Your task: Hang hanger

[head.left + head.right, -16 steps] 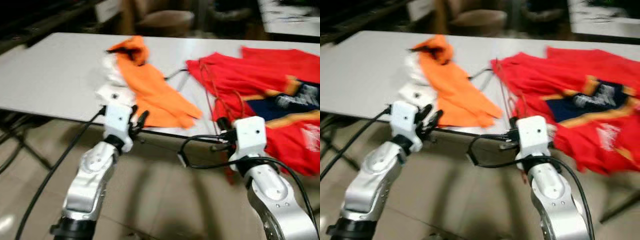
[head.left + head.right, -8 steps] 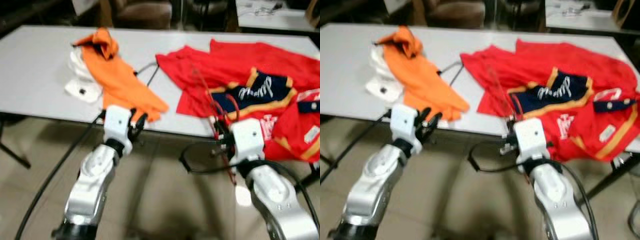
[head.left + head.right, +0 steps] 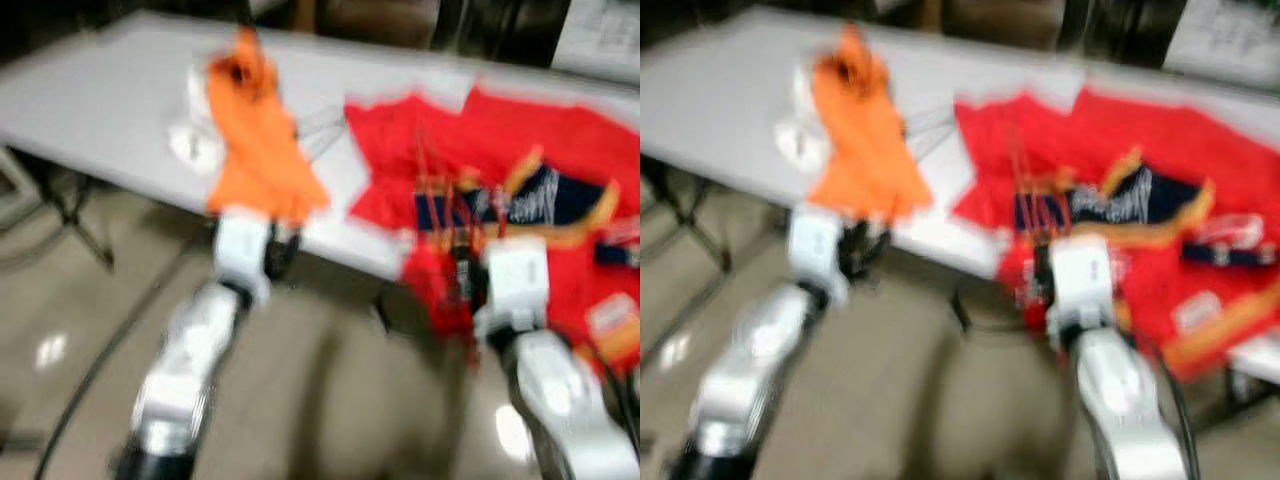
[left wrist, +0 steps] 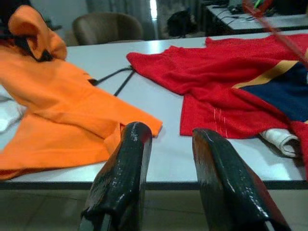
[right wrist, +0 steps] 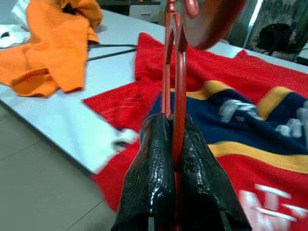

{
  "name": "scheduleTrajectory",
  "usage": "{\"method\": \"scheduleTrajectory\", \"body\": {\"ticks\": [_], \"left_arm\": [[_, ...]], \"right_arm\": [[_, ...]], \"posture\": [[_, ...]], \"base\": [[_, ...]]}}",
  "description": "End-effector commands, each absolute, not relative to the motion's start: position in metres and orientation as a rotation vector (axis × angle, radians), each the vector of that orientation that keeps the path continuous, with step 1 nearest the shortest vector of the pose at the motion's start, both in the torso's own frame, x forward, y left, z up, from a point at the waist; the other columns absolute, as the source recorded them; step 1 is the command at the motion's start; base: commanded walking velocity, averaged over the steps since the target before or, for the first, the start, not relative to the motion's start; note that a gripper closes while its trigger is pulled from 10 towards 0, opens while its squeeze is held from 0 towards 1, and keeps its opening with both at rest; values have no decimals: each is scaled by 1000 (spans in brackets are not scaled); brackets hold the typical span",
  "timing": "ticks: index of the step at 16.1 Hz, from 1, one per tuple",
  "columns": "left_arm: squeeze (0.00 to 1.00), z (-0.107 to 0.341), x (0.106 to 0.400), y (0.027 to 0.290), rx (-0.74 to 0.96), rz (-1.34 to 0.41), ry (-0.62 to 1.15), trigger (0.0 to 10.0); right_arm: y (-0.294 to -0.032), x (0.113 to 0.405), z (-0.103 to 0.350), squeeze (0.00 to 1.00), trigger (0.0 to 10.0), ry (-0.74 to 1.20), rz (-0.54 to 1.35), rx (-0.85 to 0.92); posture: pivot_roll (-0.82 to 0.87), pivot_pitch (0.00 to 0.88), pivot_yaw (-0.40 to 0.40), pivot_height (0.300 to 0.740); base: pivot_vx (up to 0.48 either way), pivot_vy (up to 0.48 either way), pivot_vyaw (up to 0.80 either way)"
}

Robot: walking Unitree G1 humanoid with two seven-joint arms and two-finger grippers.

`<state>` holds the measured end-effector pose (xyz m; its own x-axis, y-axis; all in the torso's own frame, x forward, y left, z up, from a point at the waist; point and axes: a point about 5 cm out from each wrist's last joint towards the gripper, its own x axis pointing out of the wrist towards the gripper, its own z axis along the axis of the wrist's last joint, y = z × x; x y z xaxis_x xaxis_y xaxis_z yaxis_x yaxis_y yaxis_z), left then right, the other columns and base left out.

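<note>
Right gripper (image 5: 174,144) clamped on the red hanger (image 5: 176,72), which rises straight up from its fingertips. Red jersey (image 5: 269,110) on the counter (image 4: 159,103) just beyond. Left gripper (image 4: 171,144) fingers apart, holding nothing, orange garment (image 4: 53,101) ahead.

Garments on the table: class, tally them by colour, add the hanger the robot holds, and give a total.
Orange garments: 1
Red garments: cannot be separated, counted as 1 heap
White cloth: 1
Red hanger, in the right hand: 1
Total: 4
</note>
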<state>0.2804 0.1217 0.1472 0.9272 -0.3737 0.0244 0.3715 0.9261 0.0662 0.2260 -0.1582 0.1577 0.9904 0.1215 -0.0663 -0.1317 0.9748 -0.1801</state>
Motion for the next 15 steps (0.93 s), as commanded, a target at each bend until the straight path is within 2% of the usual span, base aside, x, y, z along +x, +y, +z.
{"method": "scheduleTrajectory", "body": {"ticks": [1,7,14,15], "left_arm": [[0,151,281,118,59,-398,-53,10000],[0,153,283,118,49,-390,-63,10000],[0,157,281,126,41,-318,-86,10000],[0,158,281,127,42,-315,-89,10000]], "right_arm": [[-159,223,163,0,10000,18,118,-182],[-158,222,169,0,10000,-20,113,-159],[-156,225,168,0,10000,-3,178,-198],[-156,225,168,0,10000,-1,179,-196]], "posture": [[-138,84,100,740],[-147,100,110,740],[-133,102,63,740],[-133,102,63,740]], "base": [[0,-450,0],[0,-450,0],[0,-450,0],[0,-450,688]]}}
